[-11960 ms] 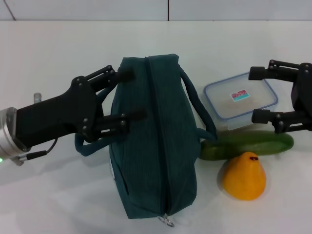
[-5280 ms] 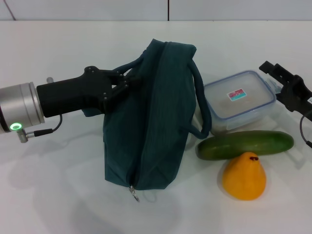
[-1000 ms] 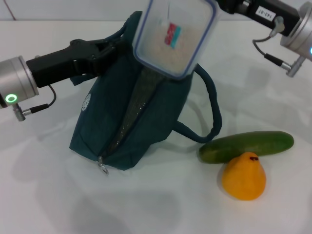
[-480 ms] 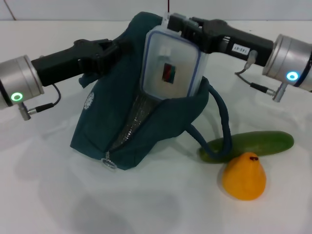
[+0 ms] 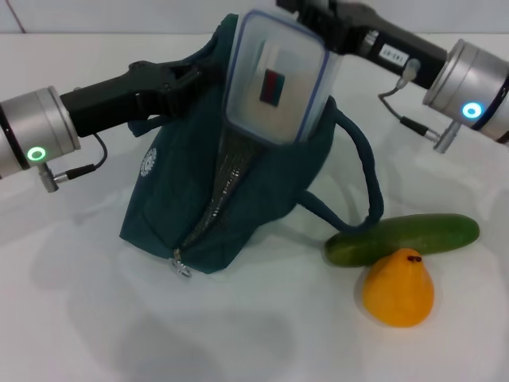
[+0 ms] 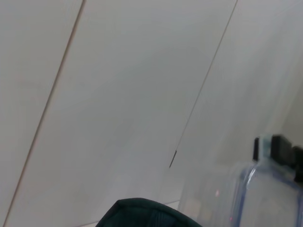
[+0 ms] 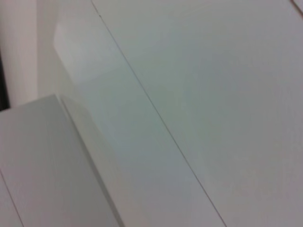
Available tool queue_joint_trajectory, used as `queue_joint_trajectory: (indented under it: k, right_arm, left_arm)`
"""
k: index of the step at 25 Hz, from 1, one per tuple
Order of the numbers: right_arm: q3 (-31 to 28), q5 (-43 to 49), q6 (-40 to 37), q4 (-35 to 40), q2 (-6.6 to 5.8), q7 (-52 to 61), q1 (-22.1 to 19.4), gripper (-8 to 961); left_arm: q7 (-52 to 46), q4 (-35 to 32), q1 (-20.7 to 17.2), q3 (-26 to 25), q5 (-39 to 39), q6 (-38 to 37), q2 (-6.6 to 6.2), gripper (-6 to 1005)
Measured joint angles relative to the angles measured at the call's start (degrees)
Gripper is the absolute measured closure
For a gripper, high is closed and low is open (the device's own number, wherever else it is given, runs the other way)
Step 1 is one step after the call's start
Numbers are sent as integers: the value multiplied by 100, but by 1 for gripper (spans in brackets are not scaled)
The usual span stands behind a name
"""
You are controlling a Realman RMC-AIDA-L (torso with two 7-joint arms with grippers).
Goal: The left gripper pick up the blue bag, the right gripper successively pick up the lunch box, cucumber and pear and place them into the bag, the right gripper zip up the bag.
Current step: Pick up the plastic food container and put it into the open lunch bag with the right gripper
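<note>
Now the lunch box (image 5: 275, 77) stands on end in the open mouth of the blue bag (image 5: 238, 191), its lower edge in plain view at the fabric lip and most of its lid showing above. Half a second ago it sat slightly lower and more upright in the opening; a second ago it hung clear above the bag, so the insertion is under way but not finished. The right gripper (image 5: 312, 17) is clamped on the box's upper far corner, directly above the bag's opening. The left gripper (image 5: 184, 78) is closed on the bag's upper edge beside the box, holding that side raised so the mouth stays spread; the bag's zipper pull (image 5: 182, 267) lies on the white table (image 5: 238, 326) below and toward the robot. The cucumber (image 5: 402, 238) and the pear (image 5: 398, 289) rest touching each other, below the right gripper and well apart from it, with one bag handle (image 5: 362, 187) looping down to the cucumber's end. My judgement: the box needs pushing deeper before release.
</note>
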State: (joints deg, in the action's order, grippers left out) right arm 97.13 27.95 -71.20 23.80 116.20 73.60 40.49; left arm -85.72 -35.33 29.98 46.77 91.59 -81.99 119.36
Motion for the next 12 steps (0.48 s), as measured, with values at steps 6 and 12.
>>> queue_joint_trajectory:
  k: [6,12]
  right_arm:
    - [419,-15,453,-3,-1,-41,-4,815]
    - [642,-32,643,54,-1,-45,17,812]
  left_arm:
    - [41,1,-46,-1,-227,0,-5,959]
    - [81,9,-63,-2,-348,0,-8,959]
